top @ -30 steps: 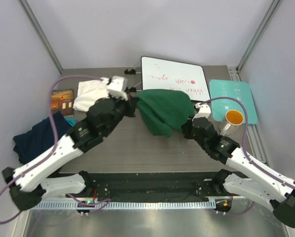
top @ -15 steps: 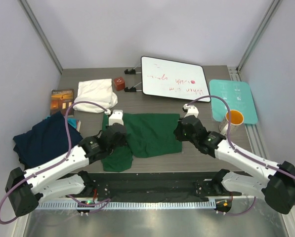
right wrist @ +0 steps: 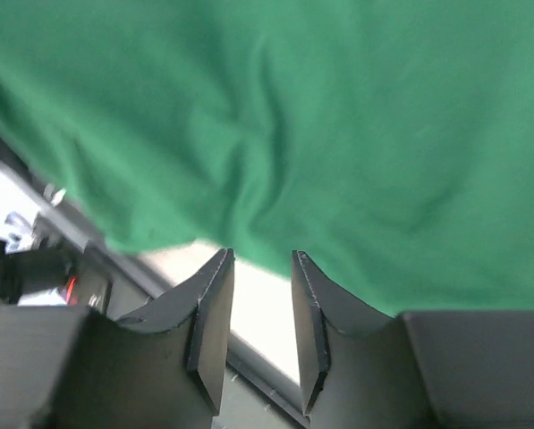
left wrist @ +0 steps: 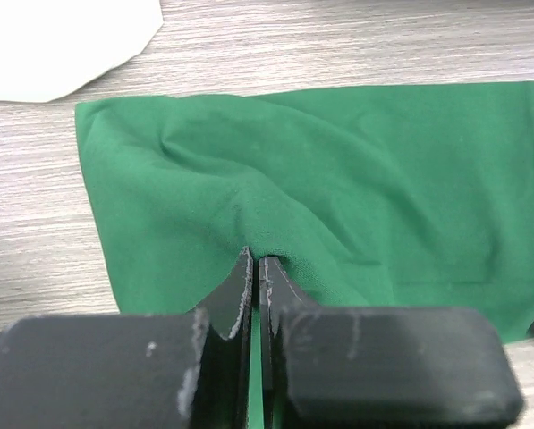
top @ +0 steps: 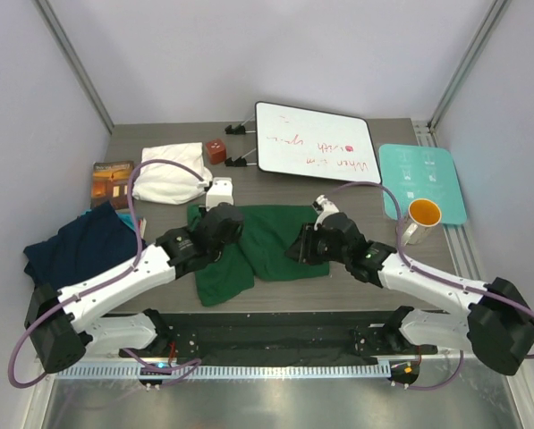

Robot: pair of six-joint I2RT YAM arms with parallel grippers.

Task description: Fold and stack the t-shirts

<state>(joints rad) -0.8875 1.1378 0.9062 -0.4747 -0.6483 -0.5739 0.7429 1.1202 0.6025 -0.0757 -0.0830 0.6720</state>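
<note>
Writing in red marker runs across the white rectangular whiteboard [top: 311, 143] at the far side of the grey wood-grain table [top: 275, 192]. The scrawl faces away from the top camera and cannot be read. The small brown book [top: 112, 179] at the far left carries pale marks on its cover, too small to make out. No label or print shows on any cloth.

The dark green cloth t-shirt [top: 262, 241] lies spread across the middle of the table, its left part bunched into a thicker fold near the front edge. The left gripper [top: 216, 222] is pressed closed on this shirt; the left wrist view shows the fingertips [left wrist: 249, 268] together with green cloth puckered at them. The right gripper [right wrist: 259, 259] hangs over the shirt's right part with a clear gap between its jaws and nothing in it.

The navy blue t-shirt [top: 79, 250] sits crumpled at the left edge. The cream-white t-shirt [top: 168, 174] lies folded beside the book. A small reddish-brown cube [top: 216, 149] stands just beside the whiteboard's clips. A flat teal board [top: 423, 174] lies at the far right, and a metal mug with an orange inside [top: 420, 217] stands at its near edge.
</note>
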